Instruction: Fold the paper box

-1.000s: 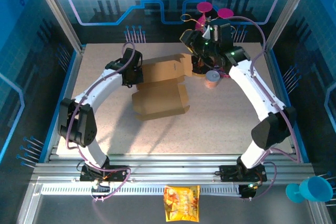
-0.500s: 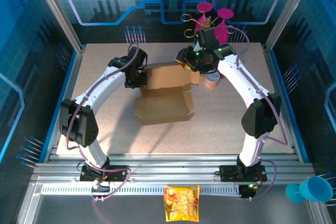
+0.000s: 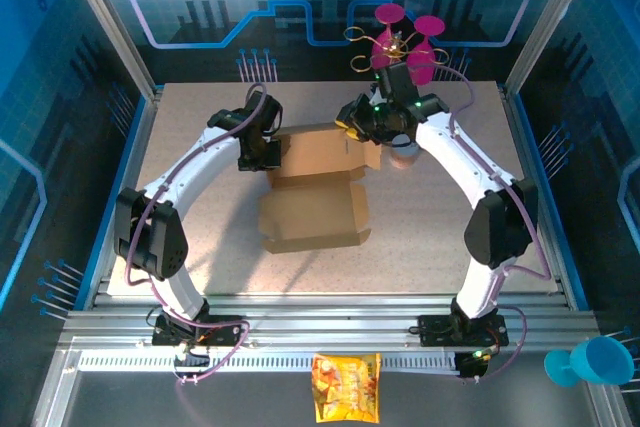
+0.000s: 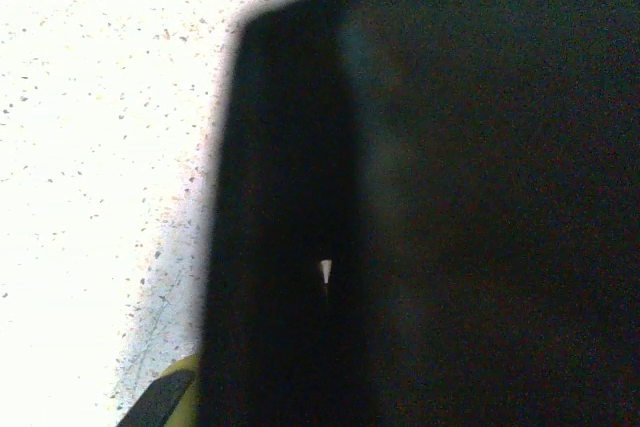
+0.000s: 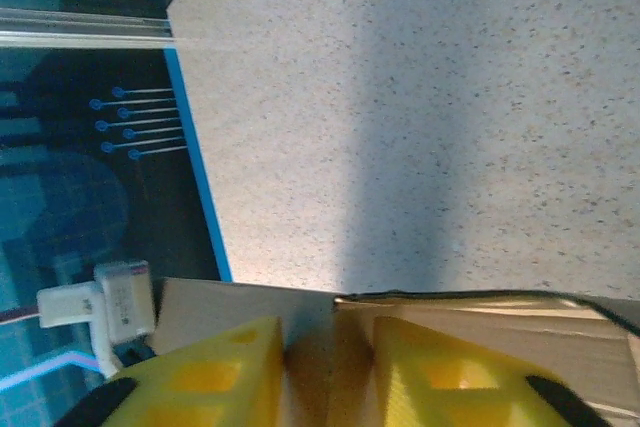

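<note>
Cardboard sits in the middle of the table (image 3: 450, 237). It is the paper box (image 3: 310, 212). Its near part lies flat and its far part looks lifted. The right gripper (image 3: 364, 129) is at the far right corner, and its yellow fingers (image 5: 215, 367) are closing on a flap between them. The left gripper (image 3: 262, 151) is at the far left corner, right against the box. Its camera is dark, but it is pinching the box. To fold well, I think both sides should tip the far part forward together, slow and even, so the box does not slide or tear.
</note>
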Controlling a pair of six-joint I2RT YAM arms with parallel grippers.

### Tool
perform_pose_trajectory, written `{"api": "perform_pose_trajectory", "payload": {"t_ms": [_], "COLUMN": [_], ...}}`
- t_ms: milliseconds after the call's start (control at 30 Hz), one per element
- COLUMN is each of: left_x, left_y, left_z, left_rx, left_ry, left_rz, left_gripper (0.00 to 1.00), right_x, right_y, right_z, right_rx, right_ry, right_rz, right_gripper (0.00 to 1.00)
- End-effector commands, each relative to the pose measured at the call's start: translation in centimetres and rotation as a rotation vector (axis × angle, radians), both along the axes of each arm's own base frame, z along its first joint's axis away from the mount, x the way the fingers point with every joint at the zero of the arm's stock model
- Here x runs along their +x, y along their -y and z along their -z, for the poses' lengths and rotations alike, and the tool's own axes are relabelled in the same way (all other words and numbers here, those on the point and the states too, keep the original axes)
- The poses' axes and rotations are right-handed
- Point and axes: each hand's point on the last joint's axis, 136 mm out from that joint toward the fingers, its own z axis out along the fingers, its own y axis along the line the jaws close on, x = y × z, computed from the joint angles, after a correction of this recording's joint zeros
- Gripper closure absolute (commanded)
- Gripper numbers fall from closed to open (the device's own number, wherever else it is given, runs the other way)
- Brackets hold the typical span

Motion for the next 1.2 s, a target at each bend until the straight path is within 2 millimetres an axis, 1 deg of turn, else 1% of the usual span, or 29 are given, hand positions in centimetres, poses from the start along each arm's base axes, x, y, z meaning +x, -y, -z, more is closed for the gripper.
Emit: {"api": "perform_pose_trajectory", "payload": {"t_ms": [0, 33, 100, 167, 233, 267, 333, 367, 400, 467, 567, 667, 733, 800, 867, 900, 1000, 1167], "left_x": [0.4, 0.4, 0.4, 0.4, 0.5, 0.5, 0.5, 0.5, 0.5, 0.5, 0.6, 0.6, 0.6, 0.6, 0.6, 0.7, 0.8, 0.9], "left_y": [1.1, 1.2, 1.2, 1.2, 1.2, 1.2, 1.2, 1.1, 1.0, 0.8, 0.8, 0.7, 0.7, 0.7, 0.7, 0.7, 0.8, 0.9], "left_z": [-1.5, -1.6, -1.8, -2.0, -2.3, -2.5, -2.7, -2.8, -3.0, -3.2, -3.6, -3.7, -3.8, -3.9, -4.1, -4.2, -4.5, -4.8], "left_rx": [-0.048, -0.05, -0.054, -0.056, -0.06, -0.062, -0.064, -0.062, -0.06, -0.055, -0.055, -0.05, -0.046, -0.045, -0.046, -0.049, -0.051, -0.057], "left_ry": [0.027, 0.029, 0.037, 0.039, 0.042, 0.044, 0.041, 0.041, 0.041, 0.041, 0.045, 0.038, 0.033, 0.027, 0.029, 0.031, 0.029, 0.03], "left_rz": [0.012, 0.012, 0.01, 0.008, 0.005, 0.002, -0.005, -0.011, -0.018, -0.024, -0.026, -0.029, -0.029, -0.031, -0.034, -0.034, -0.033, -0.034], "left_gripper": [1.0, 1.0, 1.0, 1.0, 1.0, 1.0, 1.0, 1.0, 1.0, 1.0, 1.0, 1.0, 1.0, 1.0, 1.0, 1.0, 1.0, 1.0], "right_x": [-0.3, -0.3, -0.2, -0.1, -0.2, -0.2, -0.2, -0.3, -0.4, -1.2, -3.4, -6.1, -7.3, -7.9, -7.9, -7.8, -6.9, -5.4], "right_y": [-0.8, -0.8, -0.8, -0.6, -0.3, -0.2, 0.5, 1.0, 1.6, 3.2, 6.2, 8.5, 9.4, 9.9, 9.9, 9.9, 10.0, 9.6], "right_z": [-3.1, -3.1, -3.3, -3.4, -3.6, -3.8, -4.3, -4.7, -5.3, -6.1, -5.9, -2.8, -0.9, 1.5, 3.2, 3.8, 5.2, 7.1], "right_rx": [0.113, 0.124, 0.141, 0.146, 0.149, 0.151, 0.147, 0.141, 0.128, 0.089, 0.014, -0.054, -0.096, -0.14, -0.175, -0.199, -0.22, -0.247], "right_ry": [0.018, 0.011, 0.003, 0.0, 0.004, 0.009, 0.027, 0.048, 0.079, 0.136, 0.202, 0.194, 0.179, 0.137, 0.109, 0.102, 0.095, 0.055], "right_rz": [0.025, 0.033, 0.05, 0.066, 0.08, 0.083, 0.094, 0.104, 0.116, 0.136, 0.187, 0.224, 0.228, 0.224, 0.21, 0.209, 0.223, 0.231], "right_gripper": [0.81, 0.86, 0.9, 0.96, 0.97, 0.93, 0.75, 0.67, 0.61, 0.56, 0.56, 0.64, 0.74, 0.85, 0.9, 0.91, 0.89, 0.88]}}
